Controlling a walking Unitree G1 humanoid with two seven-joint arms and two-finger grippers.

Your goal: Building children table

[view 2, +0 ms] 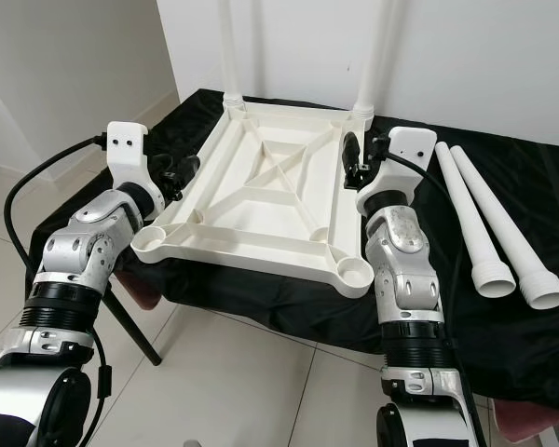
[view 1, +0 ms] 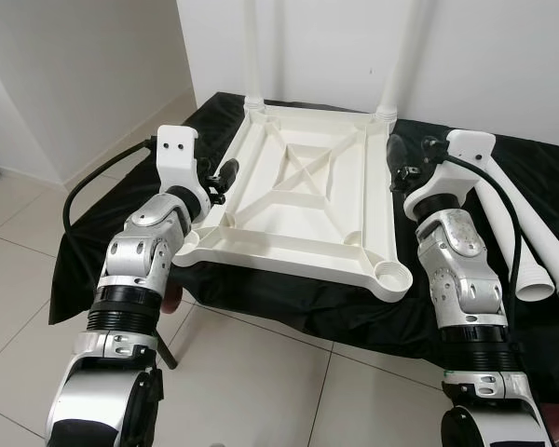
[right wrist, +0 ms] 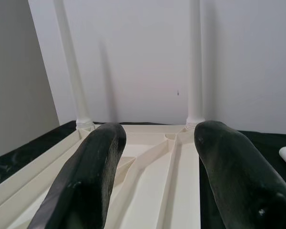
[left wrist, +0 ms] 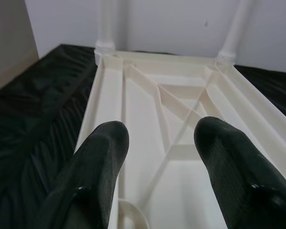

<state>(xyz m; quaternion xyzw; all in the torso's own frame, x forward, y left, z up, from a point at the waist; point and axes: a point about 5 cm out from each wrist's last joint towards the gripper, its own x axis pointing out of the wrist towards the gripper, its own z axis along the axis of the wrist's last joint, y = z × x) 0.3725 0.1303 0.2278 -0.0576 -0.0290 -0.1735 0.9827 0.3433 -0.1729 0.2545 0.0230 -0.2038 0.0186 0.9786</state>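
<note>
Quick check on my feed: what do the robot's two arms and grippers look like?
Both arms are silver segmented metal with black joint rings. Each wrist carries a white camera housing fed by a black cable. The left gripper and right gripper each have two long, rounded black fingers.

A black cloth [view 1: 121, 200] covers the stand, over pale floor tiles [view 1: 252, 372]

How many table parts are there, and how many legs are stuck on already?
White plastic upside-down tabletop: 1
White plastic legs standing in the tabletop's far corners: 2
Loose white plastic legs lying on the black cloth: 2
Total: 5 parts, 2 legs already on.
</note>
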